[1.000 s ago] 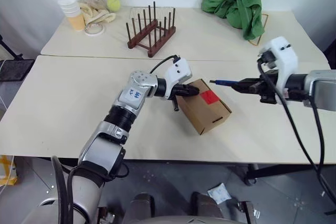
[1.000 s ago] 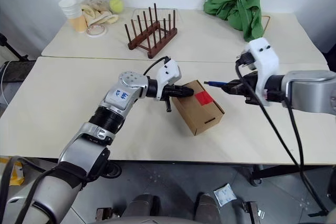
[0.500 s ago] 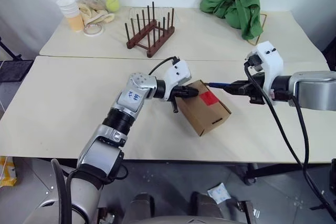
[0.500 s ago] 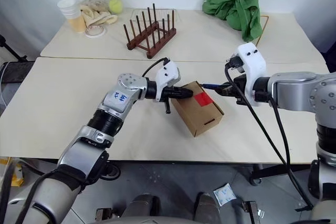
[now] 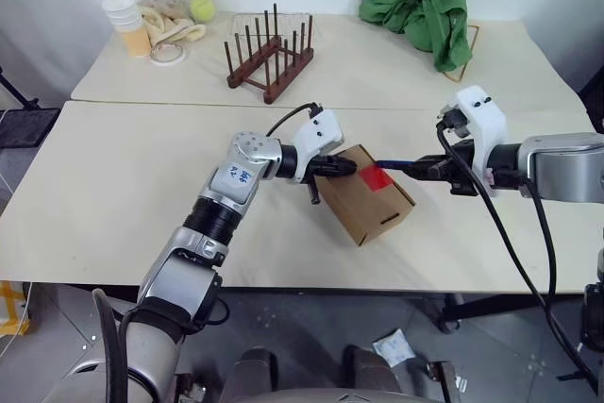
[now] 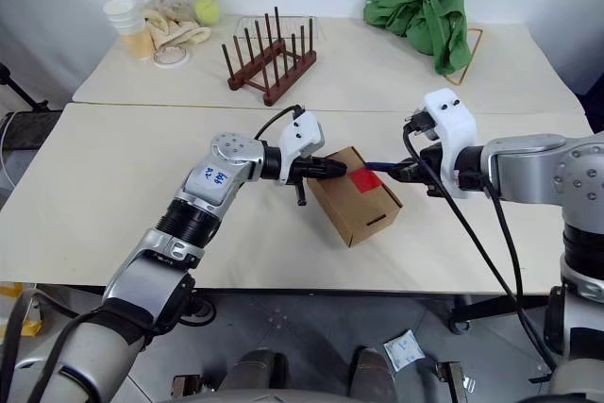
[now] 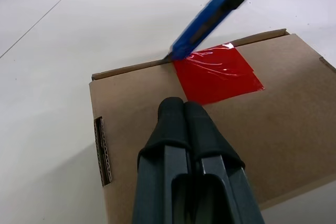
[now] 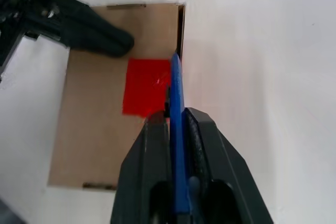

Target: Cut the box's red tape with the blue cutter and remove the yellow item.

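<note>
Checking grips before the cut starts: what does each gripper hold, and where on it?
The right gripper clamps the blue cutter by its rear body, tip at the red tape. The left gripper, shut, holds nothing, resting on the box.

Blue cutter [image 7: 215,15] tip meets red tape [image 7: 218,74] on closed box [image 5: 368,195].

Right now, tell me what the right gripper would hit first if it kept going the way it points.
Probably the box. The right gripper is shut on the blue cutter, whose tip already sits at the red tape by the box's edge, so the cutter would meet tape and cardboard first.
</note>
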